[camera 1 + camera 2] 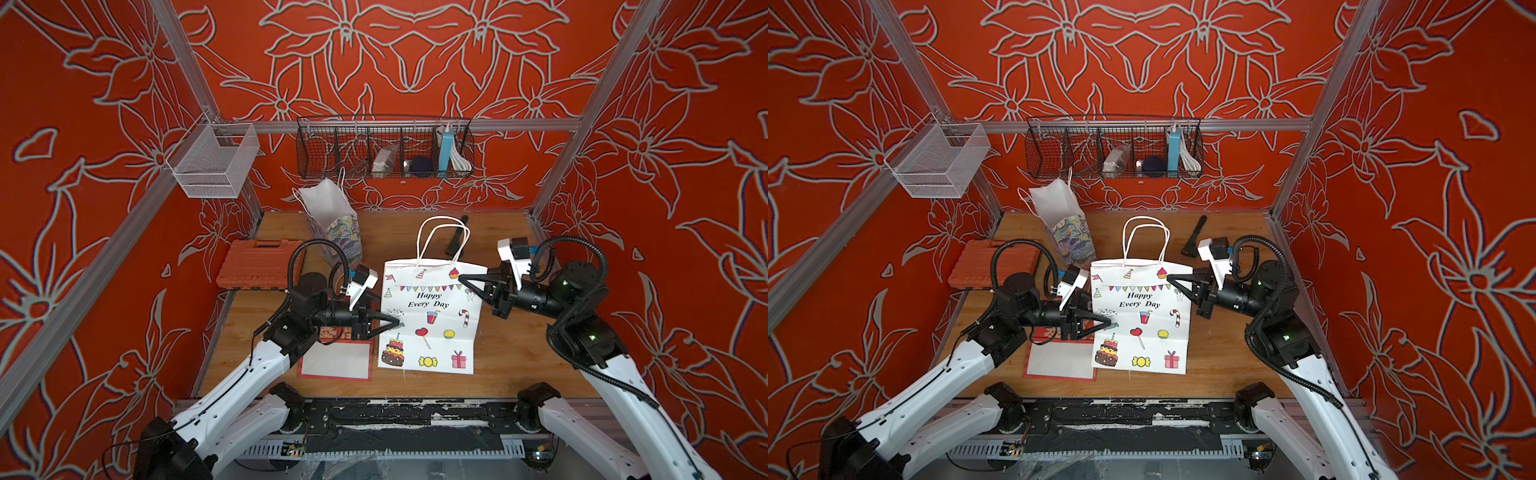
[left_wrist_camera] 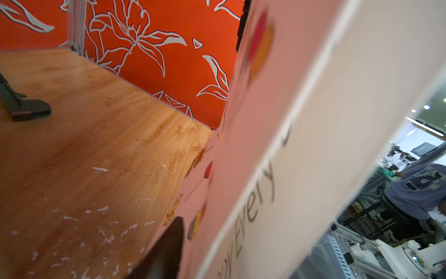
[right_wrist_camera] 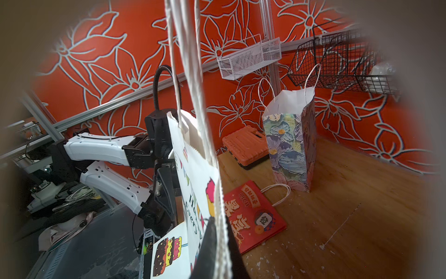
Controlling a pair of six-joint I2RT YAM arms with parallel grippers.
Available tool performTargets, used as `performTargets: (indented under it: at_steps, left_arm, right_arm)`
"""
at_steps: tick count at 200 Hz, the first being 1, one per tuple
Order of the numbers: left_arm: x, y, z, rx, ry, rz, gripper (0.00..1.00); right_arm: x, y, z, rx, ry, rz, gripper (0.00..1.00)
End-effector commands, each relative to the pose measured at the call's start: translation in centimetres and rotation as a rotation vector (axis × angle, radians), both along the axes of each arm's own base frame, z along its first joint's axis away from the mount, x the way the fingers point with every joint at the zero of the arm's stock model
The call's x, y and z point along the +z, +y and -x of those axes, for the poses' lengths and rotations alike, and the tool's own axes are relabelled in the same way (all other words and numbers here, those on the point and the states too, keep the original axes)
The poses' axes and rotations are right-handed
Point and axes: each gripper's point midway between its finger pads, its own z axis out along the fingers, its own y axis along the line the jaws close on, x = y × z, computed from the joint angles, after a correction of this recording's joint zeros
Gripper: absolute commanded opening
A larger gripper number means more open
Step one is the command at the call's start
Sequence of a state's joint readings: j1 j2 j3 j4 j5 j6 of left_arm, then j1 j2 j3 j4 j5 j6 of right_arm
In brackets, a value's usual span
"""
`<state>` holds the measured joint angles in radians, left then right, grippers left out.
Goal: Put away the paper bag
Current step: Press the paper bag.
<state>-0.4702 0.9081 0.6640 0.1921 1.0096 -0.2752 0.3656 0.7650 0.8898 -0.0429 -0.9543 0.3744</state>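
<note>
The paper bag (image 1: 432,316) is upright over the bench (image 1: 519,353), between the arms; left jaws are closing on one side edge low, right jaws grasp the other high.

Even bright light; paper bag (image 2: 265,145) blurred close up, right-wrist edges vignetted.

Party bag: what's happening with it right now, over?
Left gripper closing on party bag, left edge; right gripper shut near its top corner. Bag flat, held up. Red bag lying alongside, flowered bag standing behind.
</note>
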Motion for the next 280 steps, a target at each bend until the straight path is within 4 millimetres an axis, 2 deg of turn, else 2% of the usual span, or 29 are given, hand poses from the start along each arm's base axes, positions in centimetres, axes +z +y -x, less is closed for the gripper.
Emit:
performTargets:
  at_steps: [1, 11, 42, 58, 77, 110, 135, 143, 159, 185, 212, 215, 221, 226, 232, 239, 262, 270, 280]
  left_arm:
    - [2.8, -0.4, -0.8, 0.003, -0.077, 0.042, 0.21]
    - [2.7, -0.5, -1.2, 0.014, -0.073, 0.042, 0.0]
    - [2.7, -0.6, -1.9, 0.032, -0.065, 0.052, 0.0]
    - [2.9, -0.3, -2.2, 0.05, -0.07, 0.071, 0.0]
    - [3.1, 0.3, -2.3, 0.054, -0.061, 0.111, 0.0]
    - [3.8, 0.5, -1.2, 0.009, -0.076, 0.159, 0.0]
    - [5.6, 0.7, -0.5, -0.004, -0.101, 0.208, 0.0]
    - [6.1, 0.8, -0.5, -0.001, -0.1, 0.215, 0.0]
    - [6.9, 0.8, -0.6, 0.003, -0.084, 0.224, 0.0]
    - [7.6, 0.8, -0.6, 0.001, -0.078, 0.23, 0.0]
    - [7.6, 0.7, -0.8, 0.008, -0.074, 0.221, 0.0]
    - [7.7, 0.7, -0.8, 0.009, -0.077, 0.222, 0.0]
    - [7.8, 0.7, -0.9, 0.011, -0.076, 0.227, 0.0]
    - [8.1, 0.8, -0.8, 0.011, -0.078, 0.231, 0.0]
    - [8.3, 0.8, -0.8, 0.009, -0.078, 0.236, 0.0]
    - [8.6, 0.8, -0.8, 0.01, -0.079, 0.243, 0.0]
    - [9.3, 0.9, -0.7, 0.008, -0.081, 0.253, 0.0]
    - [9.5, 0.9, -0.7, 0.01, -0.084, 0.255, 0.0]
    - [9.6, 0.9, -0.7, 0.012, -0.085, 0.256, 0.0]
  right_arm:
    - [1.5, 0.4, -0.1, 0.033, -0.034, -0.038, 0.0]
    - [1.6, 0.5, -0.2, 0.036, -0.033, -0.03, 0.0]
    - [0.6, 0.2, 0.5, 0.037, -0.04, 0.043, 0.0]
    - [-0.3, -0.2, 1.7, 0.044, -0.031, 0.099, 0.22]
    - [-0.4, -0.8, 3.1, 0.043, -0.052, 0.104, 0.45]
    - [-0.6, -1.0, 3.6, 0.039, -0.059, 0.078, 0.55]
    - [-2.0, -0.5, 3.5, 0.084, -0.042, 0.077, 0.55]
    - [-2.2, -0.4, 3.6, 0.103, -0.04, 0.076, 0.52]
    - [-2.0, 0.0, 4.4, 0.172, -0.042, 0.055, 0.37]
    - [-1.5, -0.1, 5.0, 0.18, -0.064, 0.046, 0.0]
    - [-1.6, -0.3, 5.4, 0.174, -0.07, 0.056, 0.01]
    - [-1.6, -0.4, 5.4, 0.171, -0.07, 0.057, 0.05]
    - [-1.9, -0.4, 5.3, 0.162, -0.062, 0.065, 0.3]
    - [-2.2, -0.5, 5.2, 0.153, -0.056, 0.074, 0.45]
    - [-2.6, -0.6, 5.1, 0.144, -0.05, 0.086, 0.55]
    - [-3.1, -0.6, 5.1, 0.141, -0.043, 0.097, 0.6]
    - [-4.2, -0.5, 5.1, 0.152, -0.016, 0.111, 0.61]
    - [-4.3, -0.5, 5.3, 0.162, -0.012, 0.11, 0.57]
    - [-4.4, -0.4, 5.4, 0.173, -0.005, 0.107, 0.47]
